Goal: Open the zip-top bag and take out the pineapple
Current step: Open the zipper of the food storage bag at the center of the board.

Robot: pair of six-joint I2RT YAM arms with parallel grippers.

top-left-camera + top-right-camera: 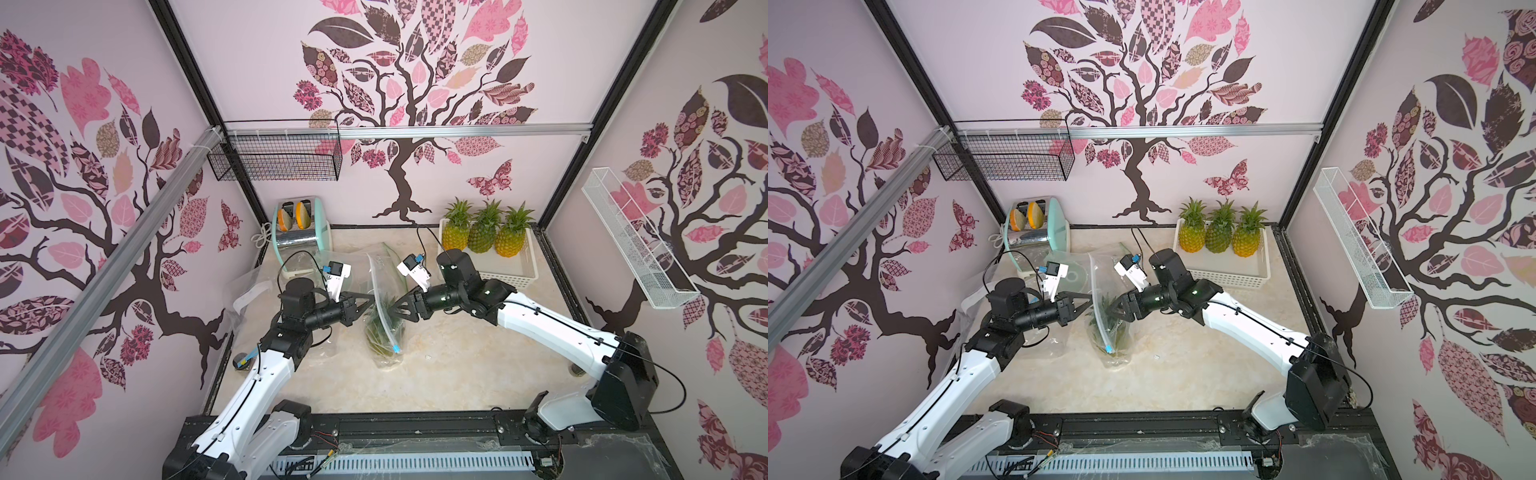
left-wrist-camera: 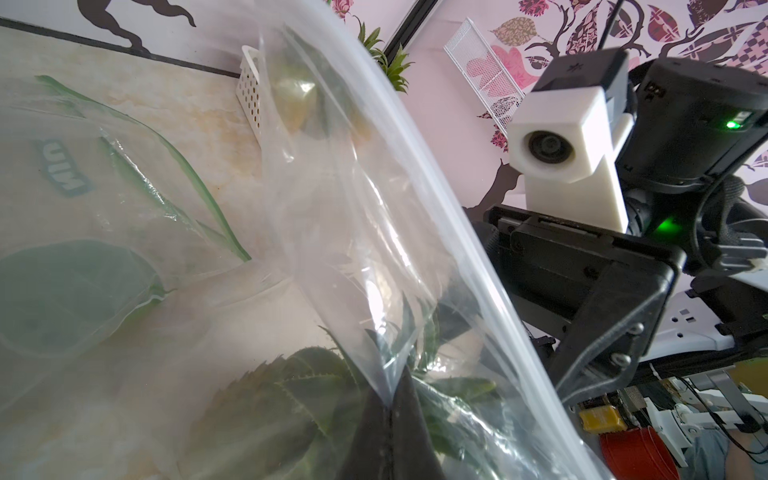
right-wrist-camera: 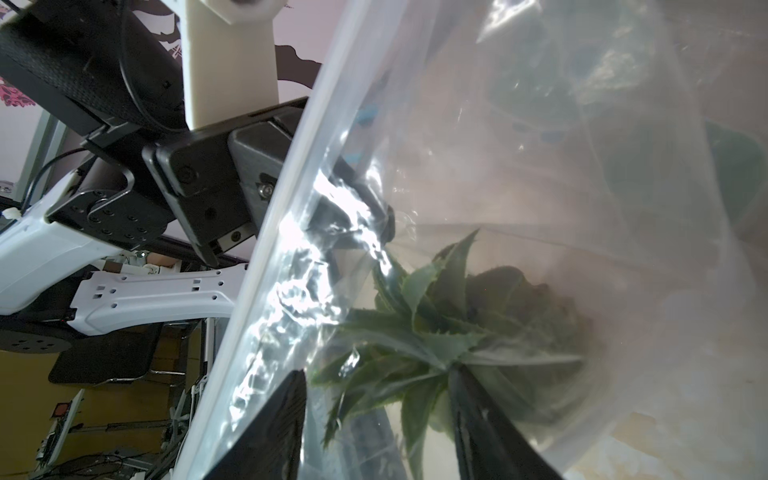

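Inspection of the cell found the marble-patterned table (image 1: 457,365) carrying the work at its centre. A toaster (image 1: 299,232) stood at the far left. A white basket (image 1: 528,266) at the far right held three spare pineapples (image 1: 482,232), well apart from the action.

The zip-top bag (image 1: 386,282) was held up off the table between the two arms, with its lower end resting on the surface. Its zip strip ran slantwise and the mouth appeared parted. The pineapple (image 3: 449,332) was inside the bag, low down, with its crown leaves pointing toward the mouth.

The left gripper (image 2: 390,407) was clamped on the bag's film, fingers together, pinching a fold of one wall. The right gripper (image 3: 376,374) had its jaws apart and straddled the crown leaves without pressing on them. Whether both fingers were inside the mouth or one lay outside the film could not be determined.

In my judgement the opening step was still in hand and the extraction had not begun. The next move would call for the right jaws to close on the bag's film and pull its wall open. The fruit would later be drawn out along the line of the mouth while the left grip kept the wall taut. A slack wall risks catching on the spiny leaves.

The blue slider (image 1: 395,348) sat at the near end of the strip.

A second bag (image 2: 166,166) lay flat behind. It bore a green label (image 2: 66,166) with white lettering, seen through film and only partly legible, possibly "MIN".
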